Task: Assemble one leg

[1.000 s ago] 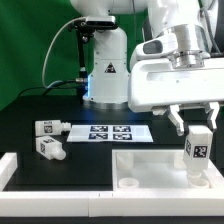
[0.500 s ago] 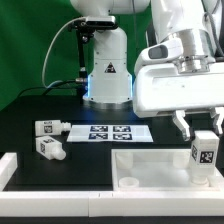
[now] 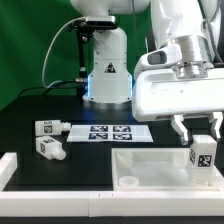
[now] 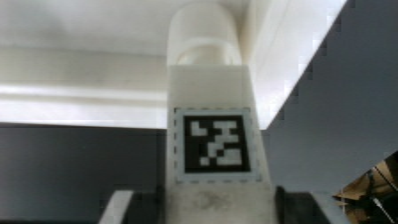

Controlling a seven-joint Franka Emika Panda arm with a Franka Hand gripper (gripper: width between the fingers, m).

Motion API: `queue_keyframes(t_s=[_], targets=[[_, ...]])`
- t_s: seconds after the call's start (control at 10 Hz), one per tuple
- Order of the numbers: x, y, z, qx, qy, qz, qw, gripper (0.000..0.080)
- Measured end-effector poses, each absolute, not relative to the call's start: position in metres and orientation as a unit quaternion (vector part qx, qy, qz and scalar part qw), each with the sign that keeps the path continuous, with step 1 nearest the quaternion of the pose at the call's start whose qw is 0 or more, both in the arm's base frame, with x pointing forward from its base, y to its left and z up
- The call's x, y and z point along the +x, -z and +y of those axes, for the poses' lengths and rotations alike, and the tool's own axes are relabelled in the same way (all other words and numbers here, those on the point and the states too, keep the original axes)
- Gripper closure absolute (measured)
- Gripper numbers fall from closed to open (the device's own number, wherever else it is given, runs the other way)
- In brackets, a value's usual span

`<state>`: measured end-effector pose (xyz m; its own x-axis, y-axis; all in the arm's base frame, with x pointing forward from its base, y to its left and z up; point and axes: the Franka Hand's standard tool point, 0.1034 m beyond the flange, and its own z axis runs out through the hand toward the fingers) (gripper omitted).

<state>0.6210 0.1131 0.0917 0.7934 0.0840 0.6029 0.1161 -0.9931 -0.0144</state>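
The end effector [image 3: 199,134] [image 4: 199,208] is clenched on the leg [image 3: 203,156] [image 4: 214,100]. Its two light grey fingers [image 3: 183,128] press the leg's upper part from either side. The leg stands upright directly below the end effector, its black-and-white tag facing the exterior camera. In the wrist view the same tag sits right ahead of the fingers, with the leg's rounded end beyond it.

Beneath the end effector lies the large white panel [image 3: 160,160], and the leg's lower end is at the panel's corner on the exterior view's right. I cannot tell whether the leg touches the panel there. A round socket [image 3: 129,181] shows at the panel's near corner, well away from the end effector toward the exterior view's left.

Farther that way, on the black bench [image 3: 25,115], the marker board [image 3: 110,132] lies flat. Two spare legs [image 3: 48,138] lie on their sides just beyond it.
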Motion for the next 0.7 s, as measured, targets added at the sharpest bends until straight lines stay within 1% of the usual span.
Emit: queue_keyframes(t_s=[0.3,0.4,0.5,0.6,0.7], targets=[[0.6219,-0.0918,0.1126,-0.949,0.309,-0.052,0.027,0.0512],[0.6201,-0.0888,0.1131,-0.952,0.302,-0.053,0.029,0.0512],[0.62,-0.0887,0.1131,-0.952,0.302,-0.053,0.029,0.0295],[0.6198,-0.0881,0.1131,-0.952,0.301,-0.053,0.029,0.0295],[0.6181,-0.0856,0.1142,-0.955,0.291,-0.054,0.031,0.0196]])
